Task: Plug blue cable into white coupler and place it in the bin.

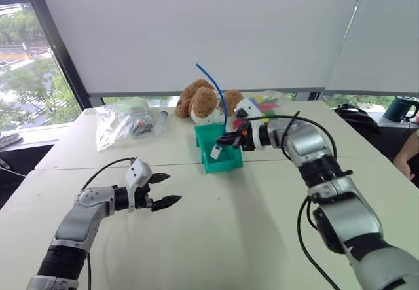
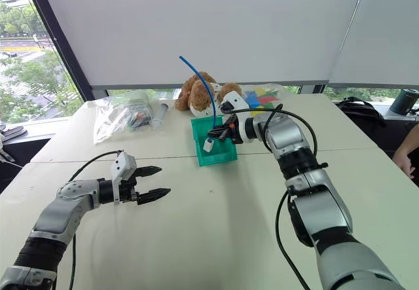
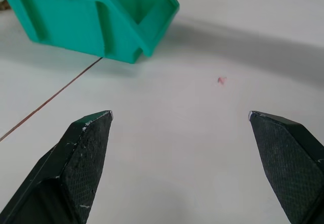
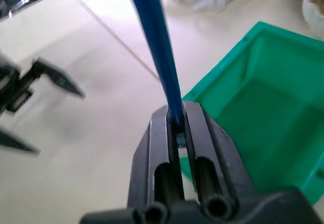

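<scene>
The teal bin (image 1: 229, 163) stands mid-table in front of a teddy bear. My right gripper (image 1: 227, 141) hovers over its opening, shut on the blue cable (image 1: 211, 84), which curves up and to the left from the fingers. In the right wrist view the cable (image 4: 157, 42) rises from between the closed fingers, with the bin (image 4: 223, 72) beside them. The white coupler (image 1: 215, 151) hangs at the cable's lower end, at the bin's mouth; whether it touches the bin I cannot tell. My left gripper (image 1: 165, 190) is open and empty, low over the table to the bin's front left.
The brown teddy bear (image 1: 203, 103) sits just behind the bin. A clear plastic bag (image 1: 121, 121) and a tube (image 1: 160, 121) lie at the back left, a colourful bag (image 1: 265, 100) at the back right. A person's arm (image 1: 412, 152) shows at the right edge.
</scene>
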`<state>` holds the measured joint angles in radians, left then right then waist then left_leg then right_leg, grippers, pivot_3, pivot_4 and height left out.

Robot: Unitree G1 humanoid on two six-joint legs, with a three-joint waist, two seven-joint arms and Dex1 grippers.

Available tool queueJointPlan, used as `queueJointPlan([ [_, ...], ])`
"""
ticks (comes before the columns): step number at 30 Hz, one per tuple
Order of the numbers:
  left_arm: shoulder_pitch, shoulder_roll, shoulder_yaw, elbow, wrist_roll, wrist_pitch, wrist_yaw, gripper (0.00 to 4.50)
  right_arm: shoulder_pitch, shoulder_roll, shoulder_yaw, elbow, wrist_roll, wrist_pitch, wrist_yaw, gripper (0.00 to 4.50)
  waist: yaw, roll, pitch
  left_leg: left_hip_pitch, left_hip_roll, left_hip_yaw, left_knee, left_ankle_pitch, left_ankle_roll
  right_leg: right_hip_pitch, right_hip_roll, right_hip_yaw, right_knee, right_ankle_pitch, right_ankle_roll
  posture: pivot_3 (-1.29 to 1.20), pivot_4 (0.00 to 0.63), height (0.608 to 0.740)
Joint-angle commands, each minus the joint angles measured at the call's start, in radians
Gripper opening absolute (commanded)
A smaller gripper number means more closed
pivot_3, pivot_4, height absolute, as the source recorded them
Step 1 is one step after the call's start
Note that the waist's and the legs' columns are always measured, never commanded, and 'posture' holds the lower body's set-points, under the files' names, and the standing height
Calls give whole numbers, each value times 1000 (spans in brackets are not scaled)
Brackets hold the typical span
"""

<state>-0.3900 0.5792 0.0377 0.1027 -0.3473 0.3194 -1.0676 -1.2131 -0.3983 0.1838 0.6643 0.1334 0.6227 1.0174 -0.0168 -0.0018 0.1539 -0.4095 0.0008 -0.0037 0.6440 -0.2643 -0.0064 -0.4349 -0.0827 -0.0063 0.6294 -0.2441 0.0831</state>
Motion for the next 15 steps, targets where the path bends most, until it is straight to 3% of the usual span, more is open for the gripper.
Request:
queueJointPlan([
  [1, 23, 18, 24, -95, -46, 71, 22, 4426, -100, 41, -26, 216, -26, -110, -27, 0, -2, 0, 4, 0, 0, 1, 0, 0, 0, 0, 0, 0, 0, 0, 0, 0, 150, 740],
  [5, 37, 19, 43, -153, -80, 123, 54, 4426, -171, 89, -25, 442, -76, -215, -82, 0, -4, -1, 10, 0, -2, 1, 1, 0, 0, 0, -1, 1, 1, 0, 0, 0, 150, 740],
  [10, 44, 29, 60, -209, -114, 175, 82, 4500, -226, 115, -68, 583, -96, -283, -160, 2066, -4, -1, 11, 0, -2, 1, 2, 1, -1, 1, -1, 1, 1, 0, 1, 0, 150, 740],
  [14, 50, 34, 60, -237, -127, 197, 100, 4500, -259, 115, -102, 615, -103, -306, -202, 4283, -4, 0, 14, 0, -2, 1, 1, 2, -3, 1, 0, 1, 1, 1, 1, 0, 150, 740],
  [15, 51, 35, 60, -245, -130, 203, 104, 4500, -276, 105, -114, 614, -103, -314, -216, 4465, -5, 0, 14, 0, -3, 1, 1, 2, -3, 1, 0, 1, 1, 1, 2, 0, 150, 740],
])
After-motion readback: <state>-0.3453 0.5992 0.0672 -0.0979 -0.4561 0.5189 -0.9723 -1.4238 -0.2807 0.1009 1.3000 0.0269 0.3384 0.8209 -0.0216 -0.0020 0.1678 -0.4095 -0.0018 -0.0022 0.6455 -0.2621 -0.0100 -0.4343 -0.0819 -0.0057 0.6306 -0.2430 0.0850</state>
